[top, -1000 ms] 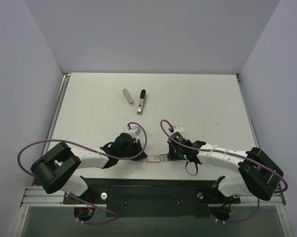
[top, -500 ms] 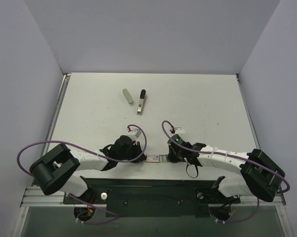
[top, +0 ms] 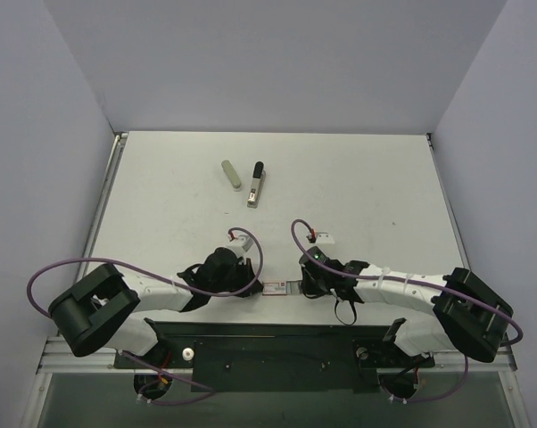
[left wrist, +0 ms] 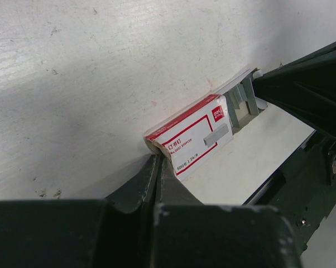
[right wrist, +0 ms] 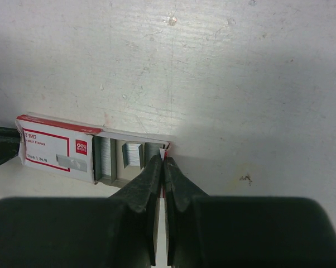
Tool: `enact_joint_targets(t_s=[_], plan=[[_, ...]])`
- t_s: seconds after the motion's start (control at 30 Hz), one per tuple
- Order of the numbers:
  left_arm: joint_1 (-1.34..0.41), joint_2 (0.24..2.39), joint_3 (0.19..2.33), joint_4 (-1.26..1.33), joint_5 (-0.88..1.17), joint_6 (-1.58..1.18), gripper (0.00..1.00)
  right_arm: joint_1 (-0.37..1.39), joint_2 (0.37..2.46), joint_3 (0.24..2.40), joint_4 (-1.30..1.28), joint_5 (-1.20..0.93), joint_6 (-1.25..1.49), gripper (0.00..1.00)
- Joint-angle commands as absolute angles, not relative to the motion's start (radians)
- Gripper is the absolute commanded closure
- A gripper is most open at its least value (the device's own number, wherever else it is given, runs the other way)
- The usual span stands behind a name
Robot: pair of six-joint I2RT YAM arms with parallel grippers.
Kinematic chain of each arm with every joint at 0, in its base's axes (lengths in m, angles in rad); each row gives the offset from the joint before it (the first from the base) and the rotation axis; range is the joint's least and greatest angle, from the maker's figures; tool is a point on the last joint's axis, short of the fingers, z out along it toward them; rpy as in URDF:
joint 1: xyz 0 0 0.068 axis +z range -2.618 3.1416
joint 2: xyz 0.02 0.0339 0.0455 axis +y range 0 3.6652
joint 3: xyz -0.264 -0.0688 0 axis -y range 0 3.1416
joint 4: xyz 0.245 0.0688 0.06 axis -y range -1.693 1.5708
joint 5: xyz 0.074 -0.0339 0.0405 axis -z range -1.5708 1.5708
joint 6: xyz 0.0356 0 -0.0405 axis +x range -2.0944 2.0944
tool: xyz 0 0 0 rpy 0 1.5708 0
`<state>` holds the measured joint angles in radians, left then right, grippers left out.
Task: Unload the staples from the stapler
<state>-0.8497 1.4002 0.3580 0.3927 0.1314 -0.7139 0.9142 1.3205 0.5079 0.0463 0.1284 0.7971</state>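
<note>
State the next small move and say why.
Probably the right pincer should open and let go of the tray while the left pincer holds the sleeve. Each is shut on its end, the tray is already partly out, and the stapler lies far off, untouched.

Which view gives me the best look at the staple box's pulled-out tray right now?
Right wrist: the staple box lies close and side-on, its tray open to the lens with staple strips plain inside. Left wrist shows the printed sleeve well, but the tray only partly. Top external shows the box tiny, without detail.
</note>
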Motion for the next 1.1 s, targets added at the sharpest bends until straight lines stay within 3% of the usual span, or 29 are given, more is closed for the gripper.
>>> enact_joint_targets(t_s=[0.0,0.63,1.07], plan=[[-0.854,1.373,0.353,0.399,0.115,-0.713,1.0,0.928,1.322,0.532,0.032,0.164,0.819,0.97],[-0.854,1.319,0.345,0.353,0.098,-0.701,1.0,0.931,1.115,0.525,-0.098,0.207,0.822,0.47],[-0.854,1.348,0.344,0.379,0.101,-0.703,1.0,0.899,1.163,0.453,0.097,0.061,0.887,0.4]])
